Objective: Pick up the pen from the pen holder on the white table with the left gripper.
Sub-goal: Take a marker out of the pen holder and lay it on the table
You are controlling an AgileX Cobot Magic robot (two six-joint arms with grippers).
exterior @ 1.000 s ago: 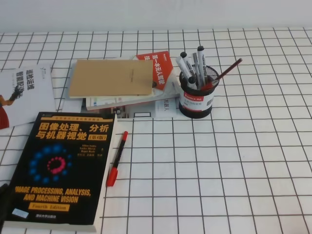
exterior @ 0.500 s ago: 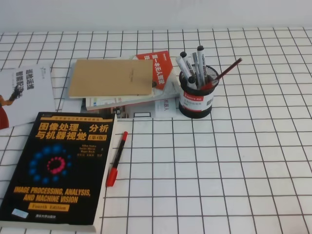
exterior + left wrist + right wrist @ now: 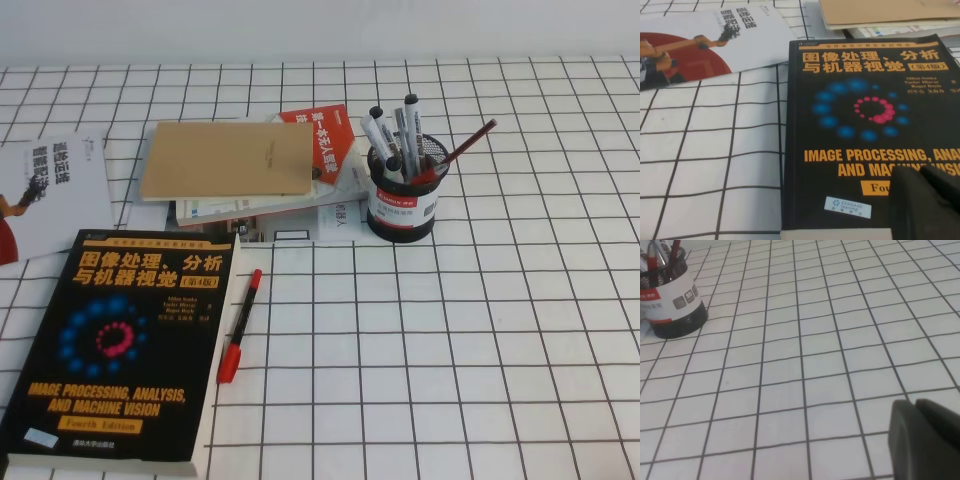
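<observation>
The pen (image 3: 240, 325), with red cap, black barrel and red tail, lies flat on the white table (image 3: 450, 350) beside the right edge of a black textbook (image 3: 120, 350). The pen holder (image 3: 402, 205) stands upright at the back right with grey markers and a thin dark-red pencil in it. It also shows in the right wrist view (image 3: 672, 305). Only a sliver of my left gripper shows in the exterior view. My left gripper (image 3: 921, 176) hangs short of the textbook's near side, fingers together and empty. My right gripper (image 3: 914, 409) is over bare table, fingers together and empty.
A brown envelope (image 3: 230, 160) tops a stack of books and papers left of the holder, with a red book (image 3: 325, 135) under it. A white brochure (image 3: 50, 190) lies at the far left and also shows in the left wrist view (image 3: 705, 40).
A dark edge of my left gripper at the lower left corner of the exterior view has drawn almost out of the frame. The pen, holder and books have not moved.
</observation>
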